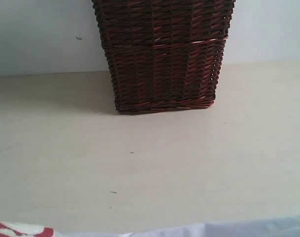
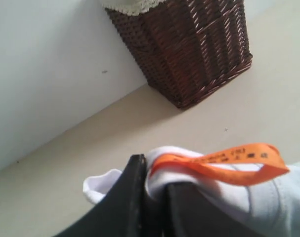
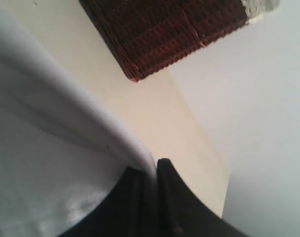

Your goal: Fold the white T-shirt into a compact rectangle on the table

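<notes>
Only a strip of the white T-shirt [image 1: 229, 228] shows along the near edge of the exterior view, with a bit of red-outlined lettering [image 1: 16, 230] at the left corner. Neither gripper appears in that view. In the left wrist view my left gripper [image 2: 154, 173] is shut on a bunched fold of the T-shirt [image 2: 189, 175], and the orange seam tag [image 2: 229, 160] loops out beside the black fingers. In the right wrist view my right gripper [image 3: 150, 170] is shut on a taut edge of the T-shirt [image 3: 46, 138], which stretches away over the table [image 3: 154, 108].
A dark brown wicker basket [image 1: 162, 54] stands at the back of the beige table [image 1: 150, 163], against a pale wall [image 1: 41, 34]. It also shows in both wrist views, basket [image 2: 194, 49] and basket [image 3: 159, 34]. Bare table lies between the shirt's edge and the basket.
</notes>
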